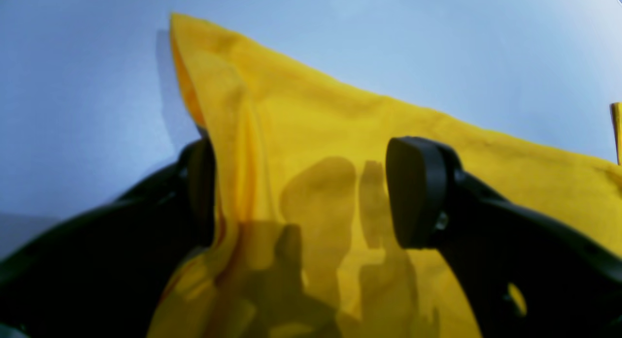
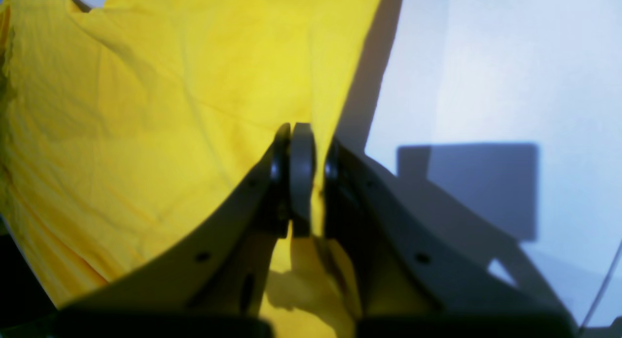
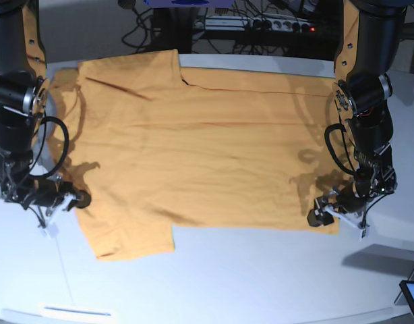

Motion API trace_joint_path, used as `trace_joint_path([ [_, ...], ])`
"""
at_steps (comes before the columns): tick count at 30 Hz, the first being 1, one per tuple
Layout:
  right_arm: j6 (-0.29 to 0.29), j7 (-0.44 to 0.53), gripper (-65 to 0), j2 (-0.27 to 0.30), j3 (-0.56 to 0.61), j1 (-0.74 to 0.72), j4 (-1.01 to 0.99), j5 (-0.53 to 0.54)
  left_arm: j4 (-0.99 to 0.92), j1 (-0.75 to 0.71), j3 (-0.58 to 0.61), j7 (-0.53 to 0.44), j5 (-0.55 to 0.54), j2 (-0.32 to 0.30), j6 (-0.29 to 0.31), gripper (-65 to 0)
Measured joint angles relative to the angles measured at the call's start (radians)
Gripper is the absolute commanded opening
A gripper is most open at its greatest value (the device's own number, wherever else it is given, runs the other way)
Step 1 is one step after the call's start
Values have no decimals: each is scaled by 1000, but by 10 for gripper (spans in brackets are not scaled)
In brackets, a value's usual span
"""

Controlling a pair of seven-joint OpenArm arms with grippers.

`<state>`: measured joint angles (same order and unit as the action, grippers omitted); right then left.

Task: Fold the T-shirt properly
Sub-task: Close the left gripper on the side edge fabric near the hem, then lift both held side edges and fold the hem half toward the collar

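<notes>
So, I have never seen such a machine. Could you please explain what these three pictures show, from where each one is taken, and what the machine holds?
This is a robot with two arms, working at a pale table. The wide picture is taken from above and in front, looking down on the table. The other two come from small cameras mounted on the wrists, so each looks along its own gripper.

On the table lies an orange-yellow T-shirt, spread mostly flat, with one sleeve near the front edge.

The right gripper, at the left side of the wide picture, is shut on the T-shirt's edge; its wrist picture shows cloth pinched between the fingers.

The left gripper, at the right side of the wide picture, is open. Its two black fingers stand apart around the cloth edge without pressing on it.

Behind the table are cables.
</notes>
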<state>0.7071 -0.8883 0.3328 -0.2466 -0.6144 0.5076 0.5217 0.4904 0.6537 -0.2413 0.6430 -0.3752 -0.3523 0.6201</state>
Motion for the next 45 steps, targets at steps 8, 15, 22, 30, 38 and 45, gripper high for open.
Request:
trace_joint_path([
  [8, 0, 0, -647, 0, 0, 0, 0, 0, 0, -3, 0, 3, -8, 15, 24, -175],
  [15, 0, 0, -647, 0, 0, 0, 0, 0, -1, -3, -1, 3, -8, 13, 24, -202],
  [22, 0, 0, -647, 0, 0, 0, 0, 0, -6, -8, -2, 10, -3, 11, 8, -494],
  [30, 0, 0, -647, 0, 0, 0, 0, 0, -8, -11, -2, 22, 0, 8, 6, -650],
  [38, 0, 0, -647, -1, 0, 0, 0, 0, -11, -11, 2, 32, -8, -7, 14, -650],
  [45, 1, 2, -649, -3, 0, 28, 57, -5, 97, -65, 5, 60, 4, -22, 16, -650],
])
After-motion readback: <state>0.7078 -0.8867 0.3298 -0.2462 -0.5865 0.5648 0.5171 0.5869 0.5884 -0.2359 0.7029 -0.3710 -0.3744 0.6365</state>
